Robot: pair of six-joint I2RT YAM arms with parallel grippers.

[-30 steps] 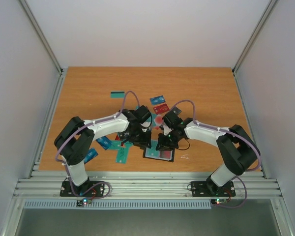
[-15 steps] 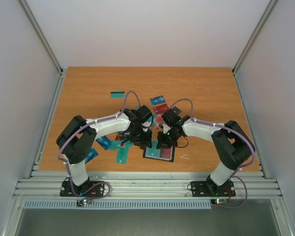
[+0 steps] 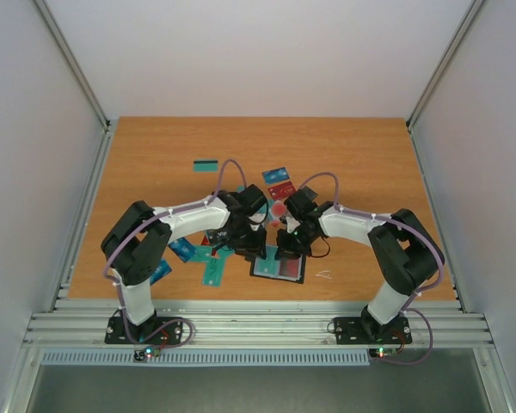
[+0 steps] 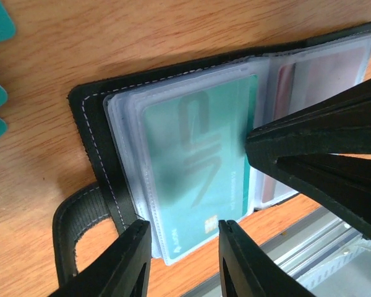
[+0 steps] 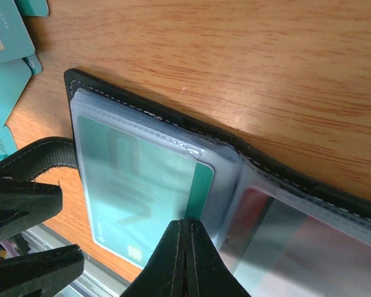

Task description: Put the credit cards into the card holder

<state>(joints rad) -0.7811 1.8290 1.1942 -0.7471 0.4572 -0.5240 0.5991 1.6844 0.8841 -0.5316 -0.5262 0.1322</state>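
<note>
1. The card holder (image 4: pixel 89 133) lies open and flat at the lower centre of the overhead view, closest to the arm bases, with its clear sleeves facing up.
2. A teal card (image 4: pixel 198 167) sits almost fully inside the top sleeve of the holder's left half. One edge pokes out toward the spine, and a red card (image 5: pixel 256 219) shows through the neighbouring sleeve.
3. The left end effector (image 4: pixel 182 226) is spread apart at the sleeve's lower edge and grips nothing.
4. The right end effector (image 5: pixel 186 224) has its fingers pressed together, tips at the teal card's exposed edge. I cannot tell whether they nip the edge or only butt against it.
5. The step in hand looks like seating this card. The next move likely calls for a short push along the sleeve while the holder is kept from sliding.
6. Farther up the desk (image 3: pixel 370 155), loose credit cards wait: teal ones (image 3: pixel 215 272) left of the holder, a red one (image 3: pixel 281 189) and a blue one (image 3: pixel 275 175) beyond it, and a lone teal one (image 3: pixel 206 163) farthest.
</note>
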